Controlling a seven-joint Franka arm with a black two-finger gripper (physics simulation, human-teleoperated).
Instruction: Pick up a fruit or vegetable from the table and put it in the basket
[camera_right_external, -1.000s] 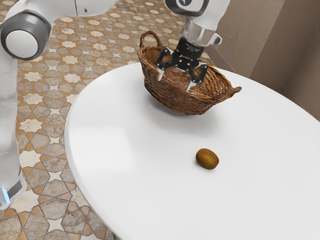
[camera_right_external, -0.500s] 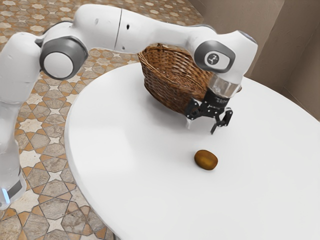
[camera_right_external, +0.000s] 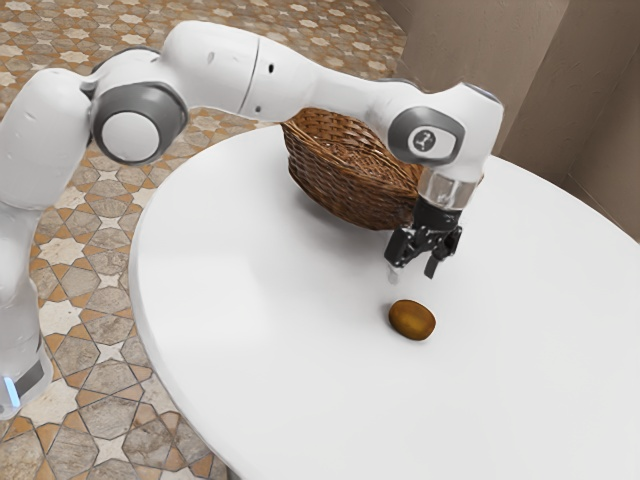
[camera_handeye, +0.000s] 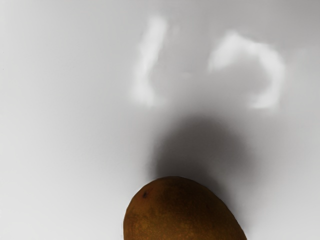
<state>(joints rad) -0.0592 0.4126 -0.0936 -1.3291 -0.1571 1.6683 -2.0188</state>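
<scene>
Fruit (camera_right_external: 412, 320) is seen right of lower centre on the round white table (camera_right_external: 250, 300), below the parted-fingered gripper (camera_right_external: 412, 275); patterned floor (camera_right_external: 95, 300) is shown at left, brown wall (camera_right_external: 500, 60) at upper right.

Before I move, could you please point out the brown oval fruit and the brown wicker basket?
Brown oval fruit (camera_right_external: 412, 320), exterior view: the middle of its visible surface.
Brown wicker basket (camera_right_external: 338, 192), exterior view: its outer side wall.

Basket (camera_right_external: 350, 185) partly behind arm (camera_right_external: 330, 90) — brown fruit (camera_handeye: 180, 212) cut by wrist view's lower edge.
</scene>
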